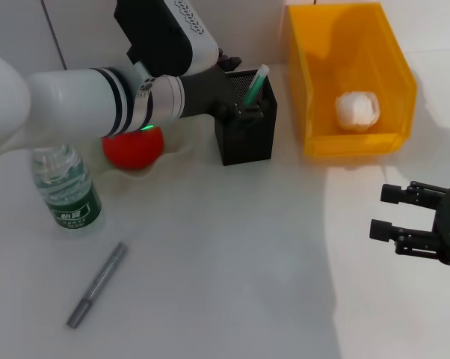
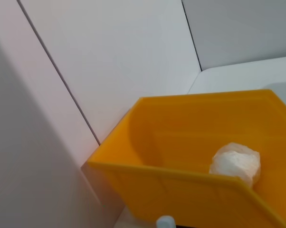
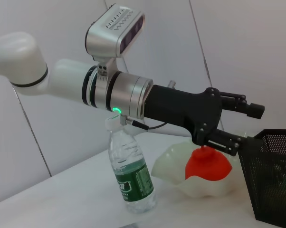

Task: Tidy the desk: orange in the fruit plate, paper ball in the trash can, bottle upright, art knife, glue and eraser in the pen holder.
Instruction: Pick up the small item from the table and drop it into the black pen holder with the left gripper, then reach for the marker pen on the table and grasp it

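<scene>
My left gripper (image 1: pixel 243 88) hangs open over the black mesh pen holder (image 1: pixel 246 136), and its spread fingers also show in the right wrist view (image 3: pixel 238 124). A green-and-white glue stick (image 1: pixel 256 83) leans inside the holder between the jaws, apart from them. The orange (image 1: pixel 133 148) lies in the white fruit plate (image 1: pixel 174 143). The bottle (image 1: pixel 66 188) stands upright. On the table near me lies the grey art knife (image 1: pixel 98 285). The paper ball (image 1: pixel 357 109) rests in the yellow trash can (image 1: pixel 315 90). My right gripper (image 1: pixel 380 211) hovers open at the right. The eraser is out of view.
A white tiled wall stands close behind the pen holder and the trash can. The bottle (image 3: pixel 131 176), plate (image 3: pixel 174 166) and pen holder (image 3: pixel 275 176) stand in a row along the back of the white table.
</scene>
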